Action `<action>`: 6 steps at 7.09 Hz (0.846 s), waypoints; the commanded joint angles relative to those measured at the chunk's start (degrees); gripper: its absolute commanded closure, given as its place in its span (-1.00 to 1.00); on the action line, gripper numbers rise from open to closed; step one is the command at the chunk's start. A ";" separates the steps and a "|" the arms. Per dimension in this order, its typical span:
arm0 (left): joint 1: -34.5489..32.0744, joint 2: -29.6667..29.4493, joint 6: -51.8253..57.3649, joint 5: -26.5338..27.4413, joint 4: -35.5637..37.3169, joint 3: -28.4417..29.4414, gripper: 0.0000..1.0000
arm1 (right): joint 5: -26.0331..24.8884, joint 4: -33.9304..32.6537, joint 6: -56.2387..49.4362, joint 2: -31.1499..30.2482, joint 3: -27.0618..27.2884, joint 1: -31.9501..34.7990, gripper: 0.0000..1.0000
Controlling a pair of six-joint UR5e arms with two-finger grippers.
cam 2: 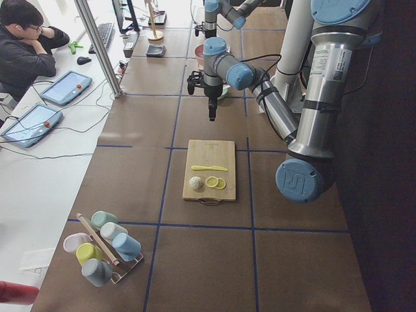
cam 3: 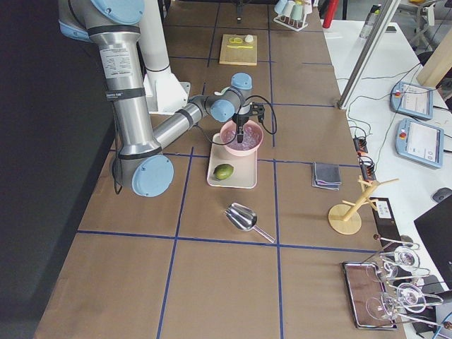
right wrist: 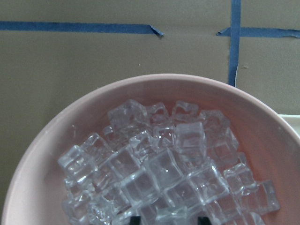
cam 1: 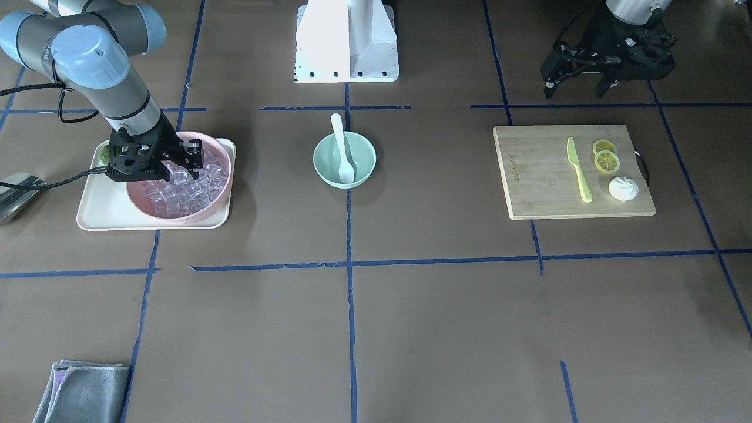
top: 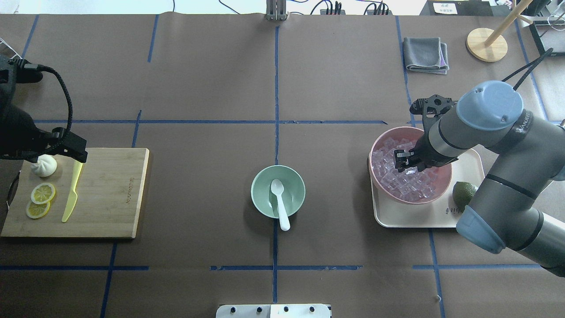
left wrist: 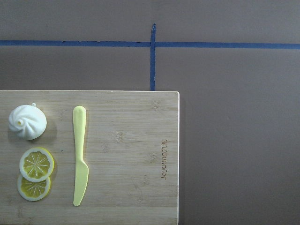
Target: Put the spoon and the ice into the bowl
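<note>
Where ice (top: 397, 176) fills pink bowl (top: 410, 201), avocado (top: 464, 193) sits beside.

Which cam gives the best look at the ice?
Right wrist: ice fills the frame, single cubes clear in the pink bowl. Overhead and front show the pile partly behind the right hand; side views barely show it.

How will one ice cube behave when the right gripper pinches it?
Probably slippery: the ice looks glassy, smooth-faced. Likely rigid and light, being small cubes. Heaped loosely in the pink bowl, so neighbours may shift under the right gripper.
</note>
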 commanded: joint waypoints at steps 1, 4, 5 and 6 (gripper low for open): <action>-0.23 0.00 -0.07 -0.02 -0.04 0.12 -1.00 | 0.47 -0.27 0.00 0.03 0.33 0.98 1.00; -0.32 0.00 -0.07 -0.02 -0.04 0.12 -1.00 | 3.45 -5.24 0.26 1.17 6.54 3.35 1.00; -0.93 0.09 0.02 -0.02 0.05 0.12 -1.00 | 3.81 -7.80 0.96 4.39 7.53 3.27 1.00; -1.54 2.61 2.02 -0.11 -0.21 -0.14 -1.00 | 3.73 -9.92 1.75 8.25 7.54 2.22 1.00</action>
